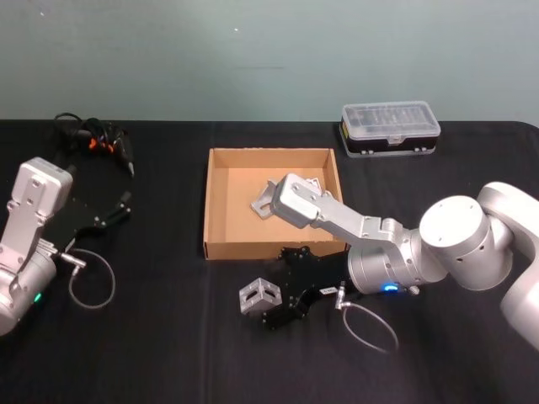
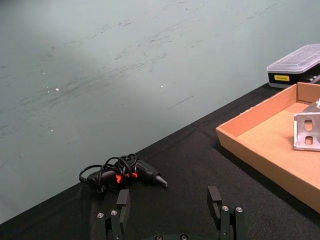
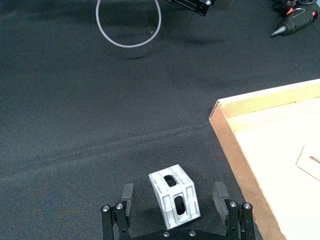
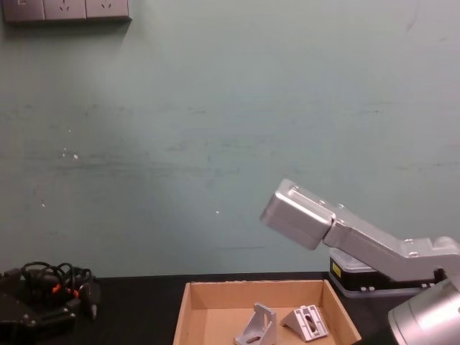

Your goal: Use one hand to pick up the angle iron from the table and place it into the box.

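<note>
My right gripper (image 3: 173,194) is at the counter (image 3: 75,125), jaws apart, straddling the angle iron (image 3: 175,202) beside the box (image 3: 265,96). My left gripper (image 2: 168,197) is parked, jaws apart.

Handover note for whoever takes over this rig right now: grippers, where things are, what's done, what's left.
Right gripper: open, low over the table, fingers either side of the angle iron, not closed on it.
Left gripper: open, parked at the table's left side.
Box: just behind that angle iron; two more irons lie inside.
Done: gripper lined up on the part.
Left: close, lift, set it in the box.
</note>
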Tool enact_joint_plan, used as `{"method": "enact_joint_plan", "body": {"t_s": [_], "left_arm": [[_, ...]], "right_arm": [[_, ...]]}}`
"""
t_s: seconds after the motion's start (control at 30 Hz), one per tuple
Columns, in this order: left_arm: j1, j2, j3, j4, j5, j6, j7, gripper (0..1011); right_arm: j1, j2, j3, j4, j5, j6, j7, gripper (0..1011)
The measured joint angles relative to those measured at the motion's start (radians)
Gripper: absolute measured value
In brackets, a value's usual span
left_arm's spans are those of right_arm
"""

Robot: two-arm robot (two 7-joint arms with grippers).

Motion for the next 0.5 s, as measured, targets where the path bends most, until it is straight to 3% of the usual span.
{"method": "enact_joint_plan", "body": {"t_s": [0.5], "left_arm": [[0.0, 0.0, 0.0, 0.0, 0.0, 0.0, 0.0, 1011]], "right_arm": [[0.015, -0.007, -0.025, 0.019, 0.015, 0.003, -0.009, 1003]]}}
